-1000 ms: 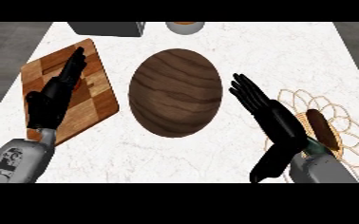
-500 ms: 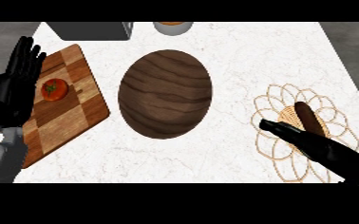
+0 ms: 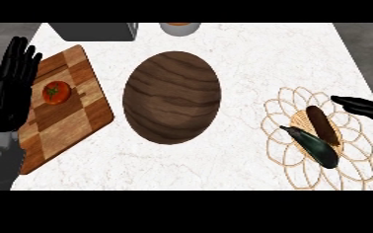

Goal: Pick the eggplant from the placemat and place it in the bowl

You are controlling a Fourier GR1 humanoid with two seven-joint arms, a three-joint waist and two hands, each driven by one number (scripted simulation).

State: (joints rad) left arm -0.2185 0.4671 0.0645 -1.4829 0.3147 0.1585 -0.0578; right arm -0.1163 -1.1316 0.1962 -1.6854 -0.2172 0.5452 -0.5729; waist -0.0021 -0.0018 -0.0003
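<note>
- The left hand (image 3: 18, 86) stands at the view's left edge, fingers straight and pointing up, holding nothing; it overlaps the left rim of the board.
- The board (image 3: 69, 123), a wooden checkered one, lies tilted on the white marble counter (image 3: 247, 54), its near end running toward the lower left corner.
- A tomato (image 3: 56, 92) with a green stem sits on the board's upper half, just beside the left hand's fingers but apart from them.
- A grey box (image 3: 94, 30) shows at the top edge, above the board, cut off by the frame.
- A small cup (image 3: 180, 27) with an orange inside stands at the top edge, right of the box.
- The bowl (image 3: 172, 97), dark wood and wide, sits in the middle of the counter, well apart from the placemat, with nothing in it.
- The placemat (image 3: 295, 168), a woven tan one with looped petals, lies at the right, partly cut by the frame's edge.
- The eggplant (image 3: 312, 146), dark green-black and long, lies slantwise on the placemat's middle, untouched.
- A brown oblong thing (image 3: 322, 124) lies just beside the eggplant, to its upper right; what it is I cannot tell.
- The right hand (image 3: 353, 103) shows only as a black tip at the right edge, above the placemat, apart from the eggplant; whether it is spread or curled I cannot tell.
</note>
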